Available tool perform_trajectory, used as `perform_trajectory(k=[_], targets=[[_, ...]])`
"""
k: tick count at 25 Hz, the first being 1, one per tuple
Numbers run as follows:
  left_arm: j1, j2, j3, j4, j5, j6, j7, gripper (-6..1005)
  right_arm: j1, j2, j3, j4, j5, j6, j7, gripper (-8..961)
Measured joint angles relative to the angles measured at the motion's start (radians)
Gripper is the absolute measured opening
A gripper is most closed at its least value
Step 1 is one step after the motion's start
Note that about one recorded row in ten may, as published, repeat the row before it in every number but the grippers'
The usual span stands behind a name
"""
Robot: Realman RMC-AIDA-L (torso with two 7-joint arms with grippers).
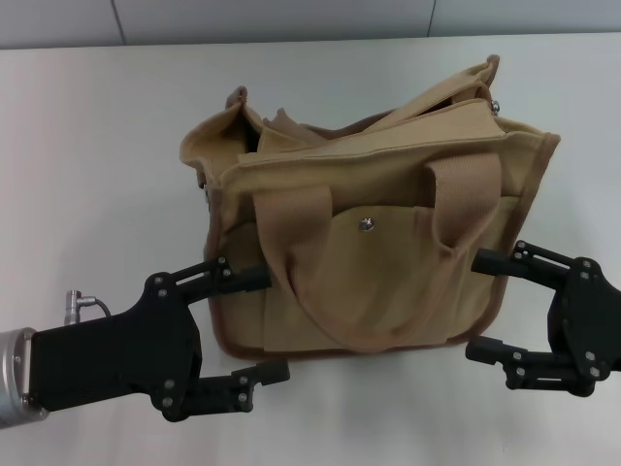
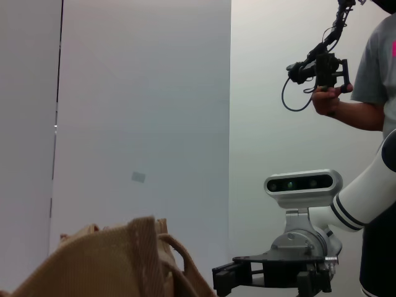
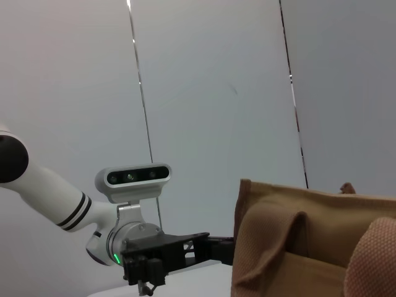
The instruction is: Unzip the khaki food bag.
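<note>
Standing mid-bench [image 1: 87,146], the khaki food bag [image 1: 388,252] gapes along its top, flanked low at its front corners by the left end effector [image 1: 260,325] and right end effector [image 1: 480,306], both spread wide and grasping nothing.

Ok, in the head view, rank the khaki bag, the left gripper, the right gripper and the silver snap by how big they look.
1. khaki food bag
2. left gripper, nearer the camera, so its lead is unsure
3. right gripper, partly cut off at the picture edge
4. silver snap

Khaki food bag [image 1: 369,243] zipper hidden (folded flaps), right claw [image 1: 497,306] cropped
</note>
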Motion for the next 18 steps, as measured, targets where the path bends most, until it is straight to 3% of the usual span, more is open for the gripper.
perform_trajectory(k=[18], targets=[[0.009, -0.002, -0.006, 0.000, -0.001, 0.007, 0.005, 813, 0.004, 0.001, 0.000, 0.005, 0.004, 0.031, 0.001, 852]])
